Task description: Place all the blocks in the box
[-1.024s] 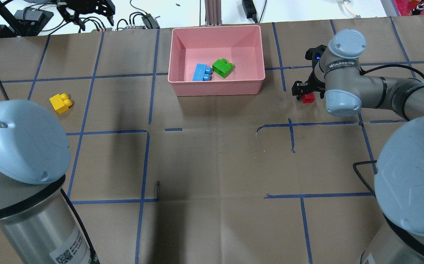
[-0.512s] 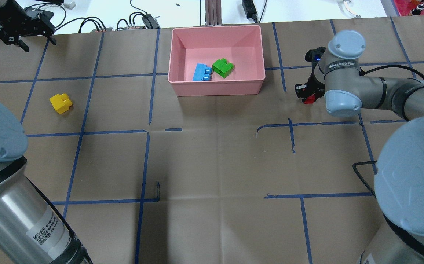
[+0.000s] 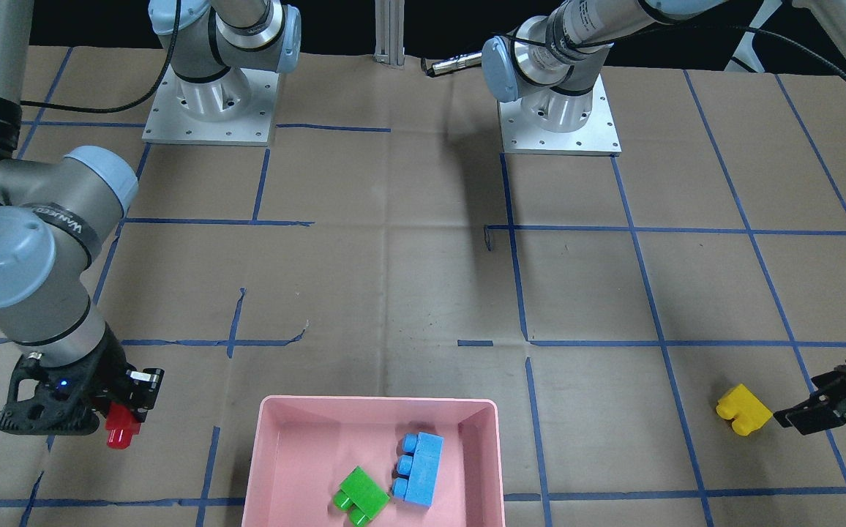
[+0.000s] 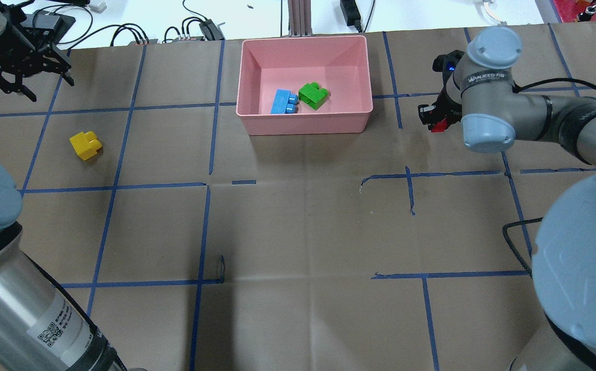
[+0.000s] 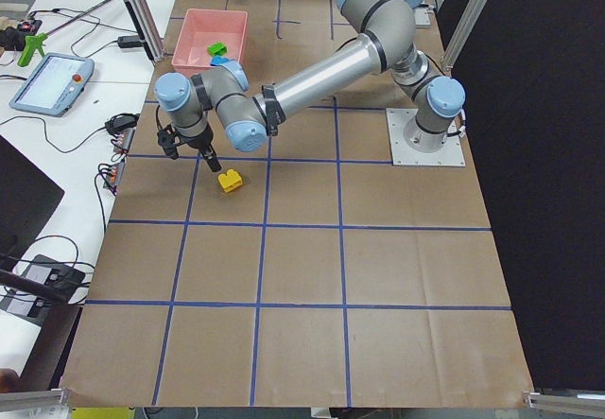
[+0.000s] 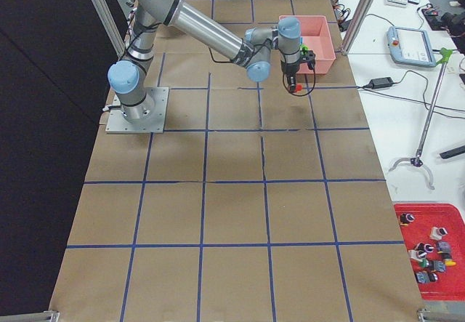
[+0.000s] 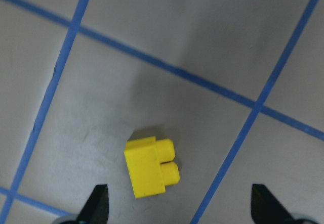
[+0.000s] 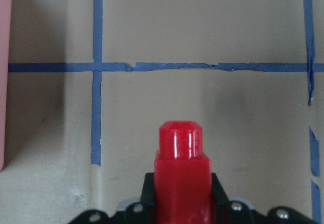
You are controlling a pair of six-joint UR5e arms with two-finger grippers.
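Right tool (image 4: 434,117): clenched on the small red studded plastic brick (image 8: 181,183). The wrist view shows the brick seated between the jaws with one stud sticking out ahead.
Red brick, position: beside the shallow pink plastic box (image 4: 303,122) on my right-arm side, outside it. It looks raised off the brown paper tabletop (image 4: 303,232), though I cannot be sure of the gap.
Why held so: gripping the body and leaving the stud free should let the brick drop cleanly once I am over the rim.
Left tool (image 7: 179,204): released, jaws spread wide, grasping nothing.
Yellow studded plastic brick (image 4: 85,145): lying on the tabletop well apart from the box, inside a taped blue square. In my wrist view it sits just ahead of the fingertips (image 7: 98,204), off-centre towards one of them and touching neither.
Why open: the wide spread gives margin to straddle the brick, which lies skewed to the jaw line.
Box contents: the larger light blue brick (image 4: 282,101) and the green brick (image 4: 312,96), side by side near the front wall.
Progress (judgement): two of four in, the red one in hand, the yellow one not yet grasped.
Next (judgement): carry red over the wall; centre the left tool on yellow.
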